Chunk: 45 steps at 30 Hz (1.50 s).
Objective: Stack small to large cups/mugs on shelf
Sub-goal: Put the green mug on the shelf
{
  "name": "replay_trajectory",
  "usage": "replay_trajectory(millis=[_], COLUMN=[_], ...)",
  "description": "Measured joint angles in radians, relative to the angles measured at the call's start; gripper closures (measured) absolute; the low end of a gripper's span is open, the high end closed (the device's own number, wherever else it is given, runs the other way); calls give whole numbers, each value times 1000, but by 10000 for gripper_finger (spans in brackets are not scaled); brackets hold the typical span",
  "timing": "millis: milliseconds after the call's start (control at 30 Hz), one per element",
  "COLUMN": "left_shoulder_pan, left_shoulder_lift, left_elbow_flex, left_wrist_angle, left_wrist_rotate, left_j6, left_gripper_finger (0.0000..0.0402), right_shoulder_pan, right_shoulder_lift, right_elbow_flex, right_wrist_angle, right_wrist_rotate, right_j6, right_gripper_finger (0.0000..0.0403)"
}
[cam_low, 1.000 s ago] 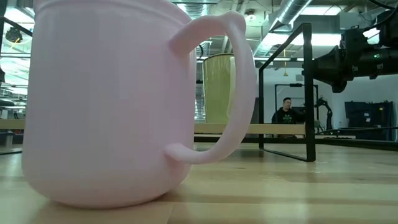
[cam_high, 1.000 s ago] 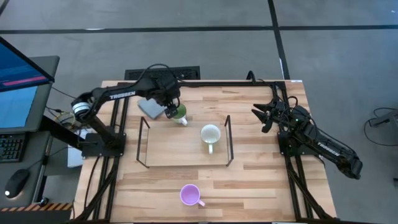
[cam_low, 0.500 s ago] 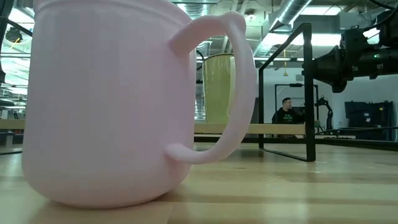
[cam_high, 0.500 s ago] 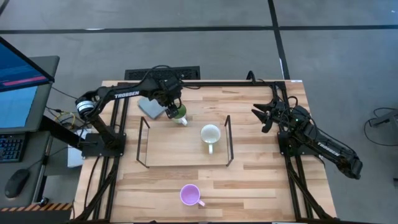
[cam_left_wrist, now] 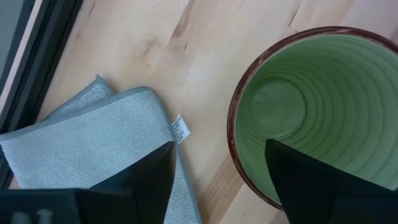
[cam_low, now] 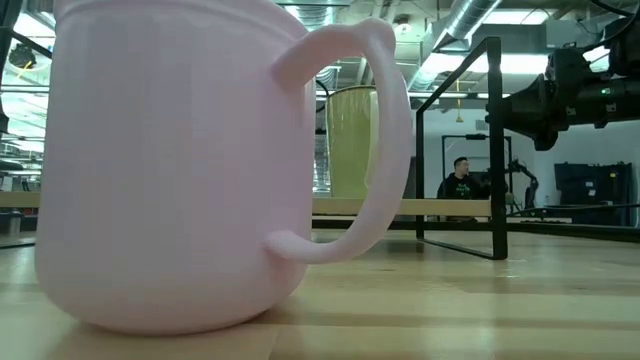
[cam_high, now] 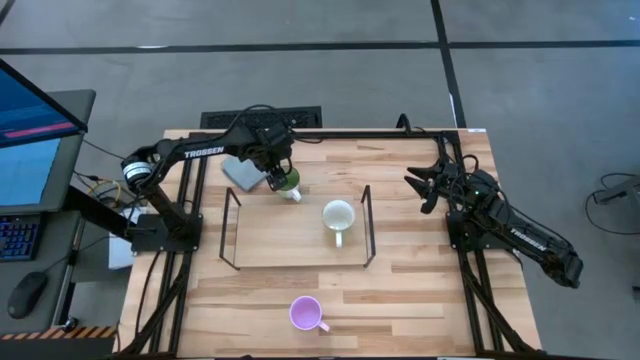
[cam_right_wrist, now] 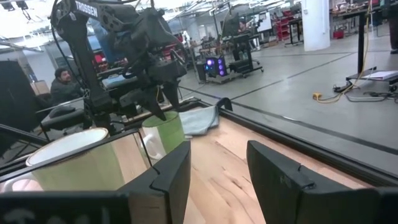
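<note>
Wooden slatted table [cam_high: 400, 290] carries the low dark wire shelf [cam_high: 232, 232], cream-white mug [cam_high: 338, 217] inside it. "TROSSEN" reads on the left arm; left gripper [cam_high: 279, 177] straddles the olive green mug's [cam_high: 288, 182] rim, fingers spread, beside the grey folded cloth [cam_high: 241, 172]. Right gripper [cam_high: 421, 187] waits, parted. Light purple mug [cam_high: 305, 313] sits alone up front.

Even, bright overhead light, soft shadows; purple mug [cam_low: 180, 160] looming close, ceiling lamps glaring behind.
</note>
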Motion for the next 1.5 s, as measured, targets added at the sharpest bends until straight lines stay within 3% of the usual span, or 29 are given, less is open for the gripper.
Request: replay_trajectory(millis=[933, 1500], left_shoulder_pan=[2, 2], left_shoulder_lift=[-2, -3], left_elbow_flex=[-1, 0], left_wrist_angle=[10, 6], left_wrist_rotate=[-2, -7], left_j6=[82, 114], left_gripper_finger=[390, 399], right_shoulder_pan=[0, 0], right_shoulder_lift=[0, 0], right_elbow_flex=[0, 0], right_wrist_angle=[0, 0], right_wrist_rotate=[0, 0], right_j6=[0, 0], right_gripper_finger=[225, 225])
